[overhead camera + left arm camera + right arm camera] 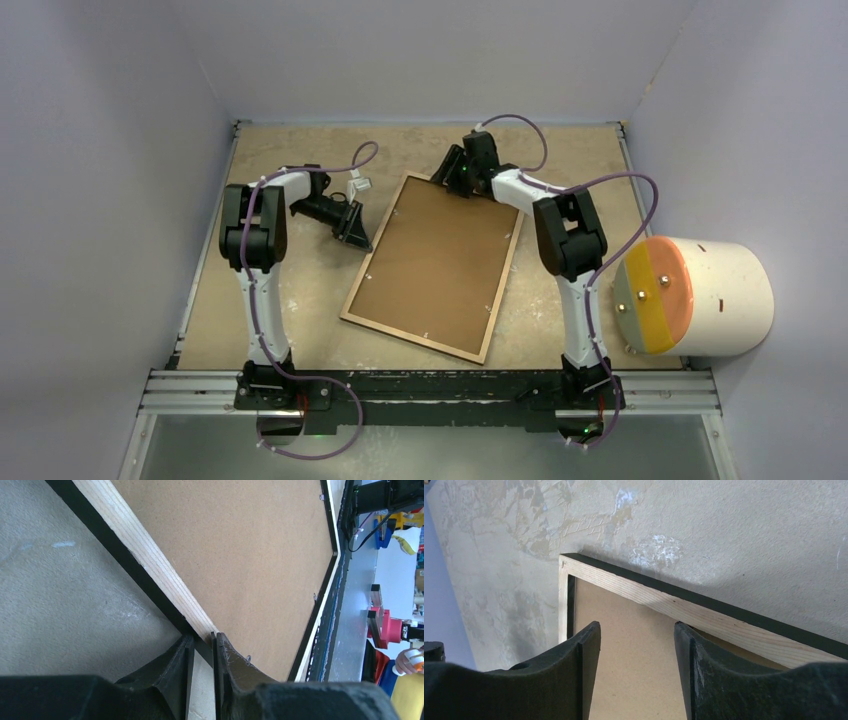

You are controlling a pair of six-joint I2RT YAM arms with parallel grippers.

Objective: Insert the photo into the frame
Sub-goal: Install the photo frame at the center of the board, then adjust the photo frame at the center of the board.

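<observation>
The frame (412, 339) lies back up on the table, its light wood rim (150, 560) (704, 615) around a brown backing board (435, 265) (240, 555) (634, 645). At the frame's left edge my left gripper (360, 238) (202, 640) is shut on the rim, with one finger outside against the black side and the other over the board. Over the frame's far corner my right gripper (447, 178) (636, 627) stands open above the board, nothing between its fingers. The photo is hidden.
A white cylinder (690, 295) with an orange and yellow face lies at the right edge of the table. Walls close in the back and both sides. The arms' metal rail (430, 385) runs along the near edge.
</observation>
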